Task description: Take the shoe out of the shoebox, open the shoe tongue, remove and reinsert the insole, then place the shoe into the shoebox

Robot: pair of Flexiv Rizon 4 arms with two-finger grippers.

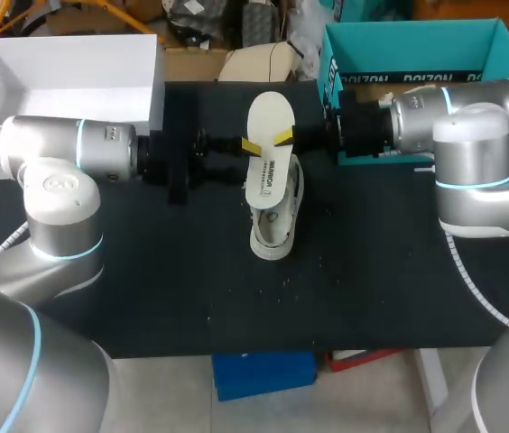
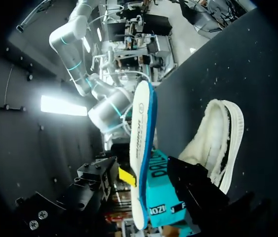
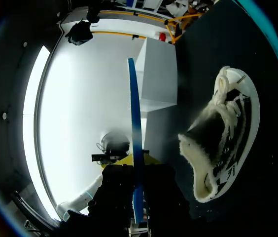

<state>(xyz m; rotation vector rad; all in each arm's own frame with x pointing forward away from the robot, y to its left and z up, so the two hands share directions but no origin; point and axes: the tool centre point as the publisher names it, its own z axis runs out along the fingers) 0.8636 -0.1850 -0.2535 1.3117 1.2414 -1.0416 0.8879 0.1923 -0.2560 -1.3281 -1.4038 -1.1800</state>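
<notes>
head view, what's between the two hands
The insole, raised over the shoe; the head view shows a yellow tip of the left hand and the right hand on it.

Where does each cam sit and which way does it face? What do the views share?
Head view: fixed above and behind, looking down on the table; both arms enter, left gripper and right gripper at the insole above the shoe.
Left wrist view: on left wrist, faces the teal shoebox; own jaws open around the insole.
Right wrist view: on right wrist, faces the white box; own jaws shut on the insole, seen edge-on.
Shared: all three show insole and shoe; wrist views face each other.
</notes>
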